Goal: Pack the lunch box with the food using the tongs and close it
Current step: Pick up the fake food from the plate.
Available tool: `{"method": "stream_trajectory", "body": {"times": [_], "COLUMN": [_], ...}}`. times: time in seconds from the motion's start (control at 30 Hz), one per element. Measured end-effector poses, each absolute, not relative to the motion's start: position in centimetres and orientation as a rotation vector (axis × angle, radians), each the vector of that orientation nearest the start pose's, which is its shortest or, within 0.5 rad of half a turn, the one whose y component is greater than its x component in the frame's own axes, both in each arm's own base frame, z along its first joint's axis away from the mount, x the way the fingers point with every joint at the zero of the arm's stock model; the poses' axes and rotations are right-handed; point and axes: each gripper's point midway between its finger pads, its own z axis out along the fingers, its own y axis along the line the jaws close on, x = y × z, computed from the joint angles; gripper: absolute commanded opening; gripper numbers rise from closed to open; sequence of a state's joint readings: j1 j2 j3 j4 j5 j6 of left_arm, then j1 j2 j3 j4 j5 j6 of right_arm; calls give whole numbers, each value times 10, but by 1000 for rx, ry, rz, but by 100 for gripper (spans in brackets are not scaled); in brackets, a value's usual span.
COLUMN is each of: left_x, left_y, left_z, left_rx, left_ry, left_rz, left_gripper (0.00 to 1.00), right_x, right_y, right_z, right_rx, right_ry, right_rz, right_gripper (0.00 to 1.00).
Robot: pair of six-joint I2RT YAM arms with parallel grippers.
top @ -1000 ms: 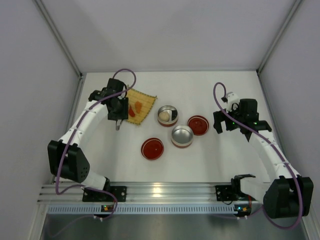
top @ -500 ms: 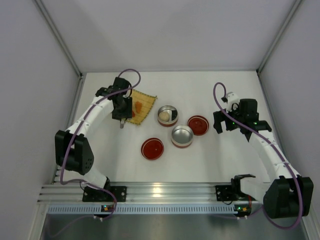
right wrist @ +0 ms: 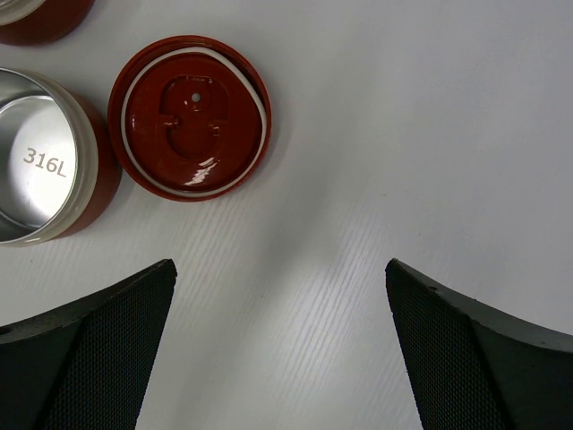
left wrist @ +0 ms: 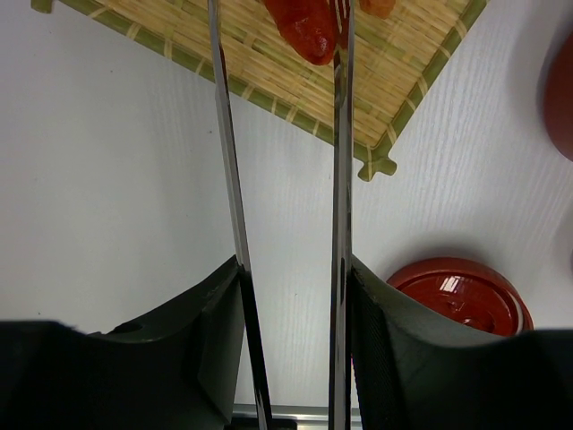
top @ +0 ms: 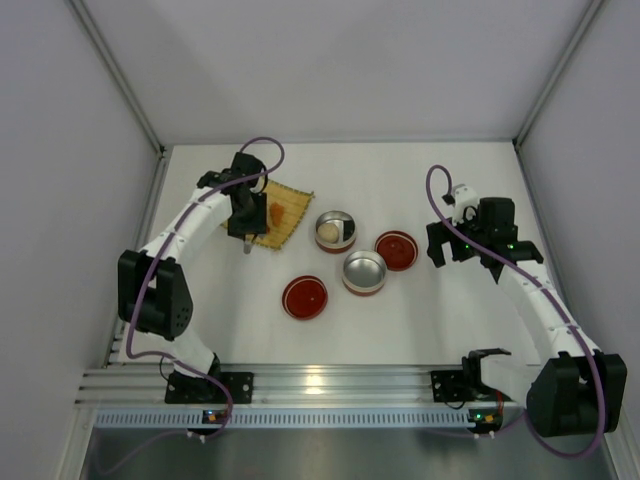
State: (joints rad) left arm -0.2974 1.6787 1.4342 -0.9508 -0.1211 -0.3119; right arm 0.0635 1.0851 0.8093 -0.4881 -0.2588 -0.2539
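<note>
My left gripper (left wrist: 291, 300) is clamped on the tongs (left wrist: 340, 179), one padded finger pressing each thin silver arm from outside, so my fingers stand partly apart with the tongs between them. The two arms run forward from my fingers across the white table (left wrist: 107, 197) and over the yellow mat (left wrist: 179, 31). The red food piece (left wrist: 309, 27) lies on the mat between them, against the right-hand arm, with the orange food piece (left wrist: 376, 7) just beyond that arm; the tong tips run out of my wrist view, so I cannot tell whether they touch the food. From above, the filled tier (top: 335, 230) holding a white round piece and a white-and-dark piece sits just right of the mat, the empty tier (top: 364, 271) near it, and one red lid (top: 305, 297) is nearer my base. My right gripper (right wrist: 277, 269) hovers with its fingers spread wide, holding nothing, beside the second red lid (right wrist: 192, 116).
</note>
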Motion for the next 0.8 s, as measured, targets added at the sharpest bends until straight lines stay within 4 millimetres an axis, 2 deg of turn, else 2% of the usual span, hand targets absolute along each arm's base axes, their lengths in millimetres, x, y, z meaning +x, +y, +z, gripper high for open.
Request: {"method": "stream_trajectory", "body": {"times": [0.47, 0.8], "left_x": [343, 342], "left_y": [-98, -99], "left_z": [116, 113], "left_rx": [-53, -58], "left_ry": [2784, 2796], "left_rz": [0, -5], "left_gripper": [47, 42], "right_x": [296, 296], "right_y": [54, 54], "right_z": [138, 138], "right_rx": [-492, -492], "right_ry": [2259, 2259], "right_rz": [204, 204], "right_gripper": [99, 99]}}
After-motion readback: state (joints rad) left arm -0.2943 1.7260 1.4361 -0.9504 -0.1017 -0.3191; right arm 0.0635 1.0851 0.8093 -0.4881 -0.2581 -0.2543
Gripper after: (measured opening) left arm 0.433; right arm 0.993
